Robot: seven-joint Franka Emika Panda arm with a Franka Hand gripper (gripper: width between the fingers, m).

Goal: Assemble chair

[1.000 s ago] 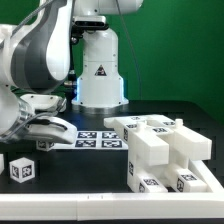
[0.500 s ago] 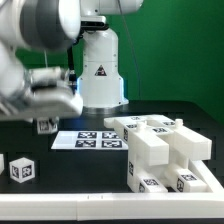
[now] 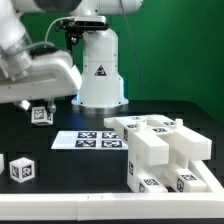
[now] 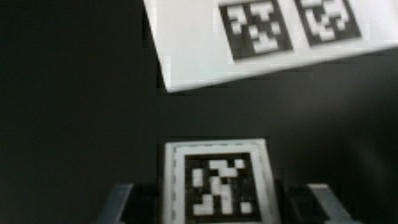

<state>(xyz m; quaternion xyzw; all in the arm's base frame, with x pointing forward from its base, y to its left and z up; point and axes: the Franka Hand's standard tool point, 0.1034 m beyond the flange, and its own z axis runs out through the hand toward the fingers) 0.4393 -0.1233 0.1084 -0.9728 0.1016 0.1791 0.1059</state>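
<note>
Above the surface, ten o'clock of the marker board (image 3: 95, 140), fingers (image 4: 317, 200) clamped on a small tagged block (image 3: 40, 114), just lifted clear; stepped chair stack (image 3: 165, 150) sits at four o'clock, so this part likely heads there.

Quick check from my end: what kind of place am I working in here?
Most likely a robotics lab test bench: a black table before a green backdrop, the marker board lying flat, and white tagged chair blocks, one small block in the gripper.
</note>
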